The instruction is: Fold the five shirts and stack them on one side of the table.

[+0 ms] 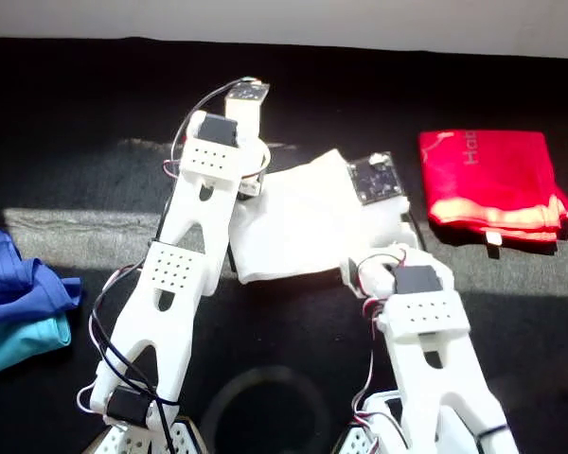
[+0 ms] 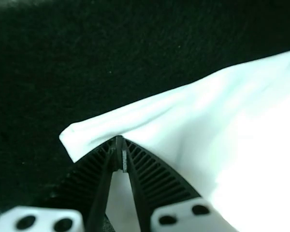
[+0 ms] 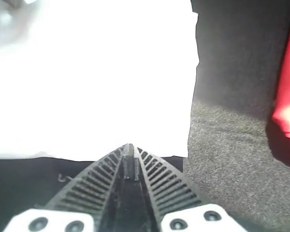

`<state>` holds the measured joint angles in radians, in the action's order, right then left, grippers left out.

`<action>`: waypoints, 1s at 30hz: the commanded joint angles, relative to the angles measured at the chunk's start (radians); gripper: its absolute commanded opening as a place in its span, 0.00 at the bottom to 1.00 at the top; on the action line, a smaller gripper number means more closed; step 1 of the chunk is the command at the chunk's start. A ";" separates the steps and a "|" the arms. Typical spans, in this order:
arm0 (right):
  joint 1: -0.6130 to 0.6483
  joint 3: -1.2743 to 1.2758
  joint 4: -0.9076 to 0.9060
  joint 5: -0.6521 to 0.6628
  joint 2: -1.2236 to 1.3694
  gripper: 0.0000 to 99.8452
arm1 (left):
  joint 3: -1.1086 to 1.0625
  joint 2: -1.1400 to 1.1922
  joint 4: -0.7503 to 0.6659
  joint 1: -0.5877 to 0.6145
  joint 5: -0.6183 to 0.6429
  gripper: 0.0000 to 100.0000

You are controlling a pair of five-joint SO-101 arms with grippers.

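Left gripper [image 2: 120, 147]: jaws pinching white shirt [image 2: 208, 121] edge
Right gripper [image 3: 129, 152]: jaws pressing together at its hem
Progress: red shirt [image 1: 492, 180] lying folded, blue shirt [image 1: 19, 270] probably waiting

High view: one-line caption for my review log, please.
Both arms over a white shirt mid-table; folded red shirt at right, blue shirt and teal shirt at left edge.

Centre shirt [image 1: 293, 222]: plain white
Right-edge shirt [image 1: 492, 180]: red, pale lettering
Left-edge top shirt [image 1: 19, 274]: blue
Left-edge lower shirt [image 1: 19, 345]: teal
Table [image 1: 76, 85]: black
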<state>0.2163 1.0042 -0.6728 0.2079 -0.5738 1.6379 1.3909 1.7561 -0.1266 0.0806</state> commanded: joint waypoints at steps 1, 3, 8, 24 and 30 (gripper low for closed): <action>-0.016 -0.056 0.093 -0.003 0.226 0.01 | 0.027 -0.002 0.008 0.056 -0.002 0.01; -0.045 -0.061 0.102 -0.003 0.318 0.01 | 0.027 -0.002 0.008 0.074 -0.002 0.01; -0.117 -0.058 0.099 -0.003 0.357 0.01 | 0.027 -0.001 0.006 0.107 -0.003 0.01; -0.090 -0.275 -0.237 -0.009 -0.139 0.01 | 0.027 -0.076 0.012 0.067 0.000 0.01; -0.130 -0.572 -0.286 -0.009 -0.021 0.01 | 0.022 -0.298 0.014 0.062 0.000 0.01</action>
<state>0.1120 0.5961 -0.9475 0.2064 -0.6460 1.6395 1.2559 1.7607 -0.0575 0.0790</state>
